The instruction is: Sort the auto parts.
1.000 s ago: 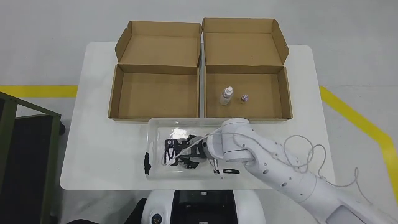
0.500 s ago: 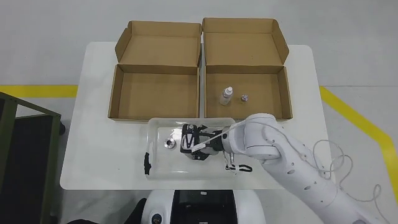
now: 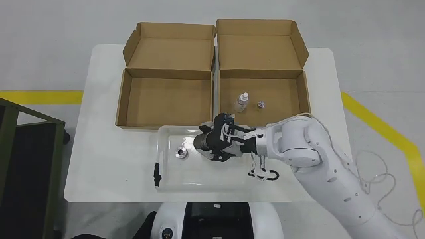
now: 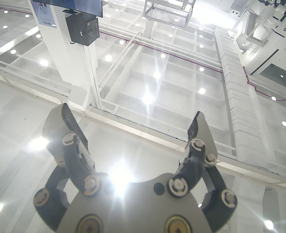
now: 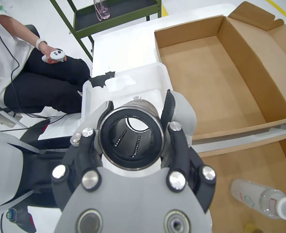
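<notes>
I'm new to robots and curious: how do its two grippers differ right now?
The left gripper is open and empty; the right gripper is shut on a metal cylinder. The left gripper faces a ceiling; the right gripper is above the clear tray. Both have the same two-fingered build.

top: looks down on table (image 3: 99, 139) | left wrist: faces ceiling (image 4: 157, 93) | right wrist: close, shares empty box (image 3: 166, 103)
</notes>
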You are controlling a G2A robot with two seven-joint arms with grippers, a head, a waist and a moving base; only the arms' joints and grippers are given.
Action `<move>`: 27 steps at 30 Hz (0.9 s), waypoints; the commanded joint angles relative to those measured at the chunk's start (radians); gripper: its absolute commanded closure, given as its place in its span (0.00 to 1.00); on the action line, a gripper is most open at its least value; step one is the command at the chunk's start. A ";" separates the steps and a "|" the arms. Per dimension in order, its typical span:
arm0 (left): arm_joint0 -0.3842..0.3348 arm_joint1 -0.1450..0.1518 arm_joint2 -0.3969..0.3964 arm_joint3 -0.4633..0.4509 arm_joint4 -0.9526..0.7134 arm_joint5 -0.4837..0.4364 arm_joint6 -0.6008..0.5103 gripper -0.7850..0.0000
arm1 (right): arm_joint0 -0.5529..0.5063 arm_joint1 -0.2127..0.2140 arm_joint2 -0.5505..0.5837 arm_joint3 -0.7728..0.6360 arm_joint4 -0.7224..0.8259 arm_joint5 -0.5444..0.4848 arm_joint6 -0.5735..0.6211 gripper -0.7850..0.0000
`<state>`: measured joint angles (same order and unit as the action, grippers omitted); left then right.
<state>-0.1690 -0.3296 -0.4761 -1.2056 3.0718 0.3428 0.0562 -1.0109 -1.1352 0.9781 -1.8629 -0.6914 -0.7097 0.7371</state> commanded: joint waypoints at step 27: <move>0.000 0.000 0.000 0.000 0.000 0.000 0.000 0.00 | 0.015 -0.004 0.010 0.031 -0.017 0.129 -0.130 1.00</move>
<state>-0.1690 -0.3296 -0.4761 -1.2056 3.0718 0.3428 0.0562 -1.0051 -1.1370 0.9975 -1.8282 -0.6848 -0.6040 0.5992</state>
